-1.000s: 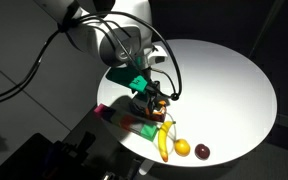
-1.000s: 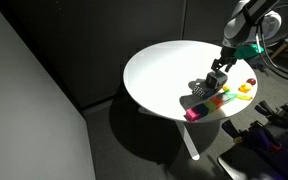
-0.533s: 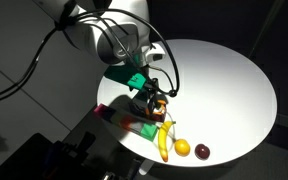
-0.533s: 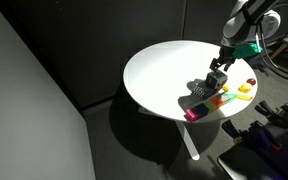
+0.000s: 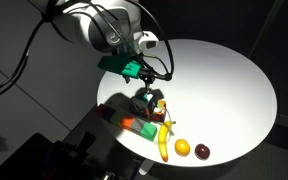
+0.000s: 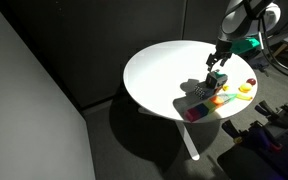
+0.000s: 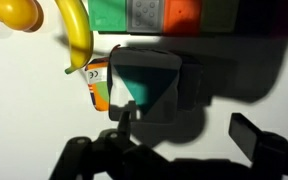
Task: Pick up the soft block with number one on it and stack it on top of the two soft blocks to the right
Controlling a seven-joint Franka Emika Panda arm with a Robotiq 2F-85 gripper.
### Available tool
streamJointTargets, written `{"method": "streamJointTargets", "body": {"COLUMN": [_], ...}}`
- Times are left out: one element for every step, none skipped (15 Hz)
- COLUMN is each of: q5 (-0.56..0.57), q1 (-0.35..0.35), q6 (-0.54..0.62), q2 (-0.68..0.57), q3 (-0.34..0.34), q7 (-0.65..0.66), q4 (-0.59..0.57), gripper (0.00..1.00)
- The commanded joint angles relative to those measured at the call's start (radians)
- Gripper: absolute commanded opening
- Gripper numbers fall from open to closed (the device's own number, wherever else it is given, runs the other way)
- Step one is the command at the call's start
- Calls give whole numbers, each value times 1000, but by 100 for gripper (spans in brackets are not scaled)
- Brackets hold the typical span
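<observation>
A small stack of soft blocks stands near the table's front edge, and it also shows in an exterior view. In the wrist view its top cube has a whitish face with a teal triangle, and a lower block has a white-and-orange side. I cannot read a number or tell which cube is the number-one block. My gripper hangs just above the stack without touching it. In the wrist view the gripper is open, its fingers wide apart with nothing between them.
A long many-coloured bar lies beside the stack. A banana, an orange fruit and a dark red fruit lie by the front rim. The round white table drops off close in front of them.
My gripper has risen from the stack and moved back a little; it was down around the blocks before. The stack stays standing by itself.
</observation>
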State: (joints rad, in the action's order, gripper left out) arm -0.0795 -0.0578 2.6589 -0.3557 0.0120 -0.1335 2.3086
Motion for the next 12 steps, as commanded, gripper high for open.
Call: {"method": "streamJointTargets", "body": {"q5": [63,77,92,108,126,140,152,166,177,183,182,178], "q1": [51,64,77,89,100,109,116,123,127,130,130,130], "q6": [-23,-26,-29,-32,-37,-47,-60,-74,-92,-112,-141,-169], "q2": [81,93,106,118,131,145,159,172,187,200,217,233], "q3": [-27,-33,-38,-43,-48,-50,-52,-52,-50,-47,-41,-35], "q7": [102,130,161,190,220,247,272,294,312,326,335,338], "q4": [25,24,25,26,28,30,31,33,35,36,38,41], "gripper": [100,100,100,100,100,100,100,100,100,100,100,100]}}
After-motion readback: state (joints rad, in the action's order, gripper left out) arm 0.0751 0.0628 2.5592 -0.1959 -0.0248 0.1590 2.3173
